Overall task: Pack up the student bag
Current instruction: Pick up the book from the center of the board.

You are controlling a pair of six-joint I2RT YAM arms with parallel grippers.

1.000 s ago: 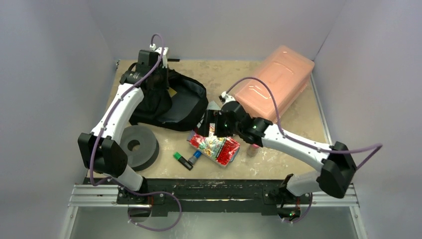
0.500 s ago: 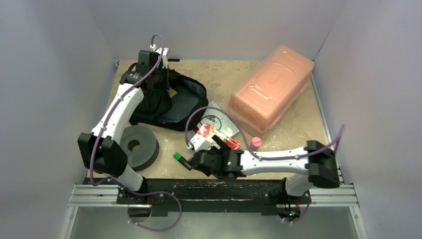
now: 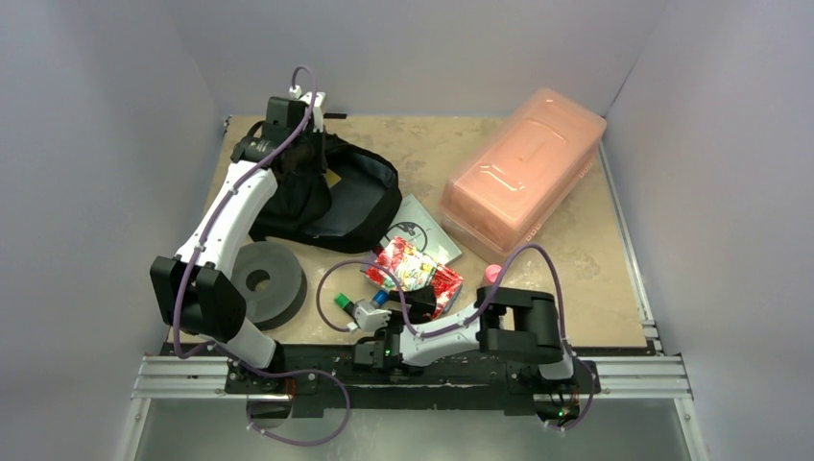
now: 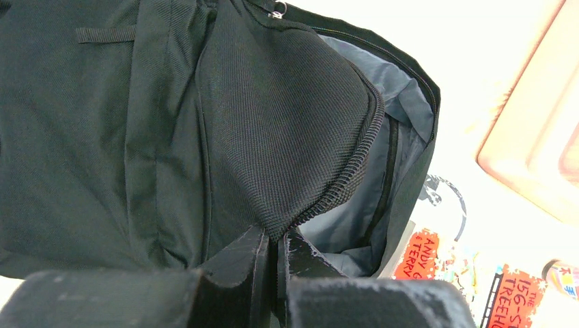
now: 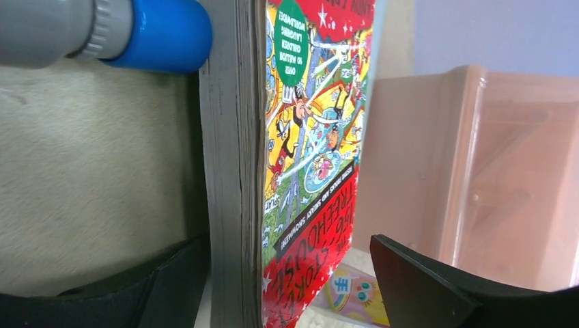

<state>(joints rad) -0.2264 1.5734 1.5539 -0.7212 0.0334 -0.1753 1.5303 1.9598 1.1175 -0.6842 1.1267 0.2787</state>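
Two arms: in the overhead view the left one stretches to the upper left, and the right one lies folded low along the bottom centre.
Student bag (image 3: pixel 331 202): black, lying on the table (image 3: pixel 576 288) at the upper left of the overhead view. Its main compartment is unzipped, with grey lining showing inside.
Left claw (image 4: pixel 276 240): pinched tight on the zippered rim of the bag's flap, which rises from the fingers at the bottom centre of the left wrist view.
Right claw (image 5: pixel 289 239): spread wide, one finger on each side of a paperback.
Right fingers: the one at the lower left sits just beside or against the page edge, I cannot tell which. The one at the lower right stands apart from the cover.
Paperback (image 3: pixel 415 277): bright red cartoon cover, at the centre of the overhead view, lower right of the bag.
Marker (image 5: pixel 153 34): grey barrel with a blue cap, the cap touching the paperback's page edge at the upper left of the right wrist view.
White sheet (image 3: pixel 419 226): carries a black round print and is partly under the paperback, between bag and box.
Pink box (image 3: pixel 523 168): translucent, at the upper right, well apart from the bag.
Foam ring (image 3: pixel 261 281): dark grey, just below the bag at the left.
Green piece (image 3: pixel 344 303): small, near the marker, bottom centre.
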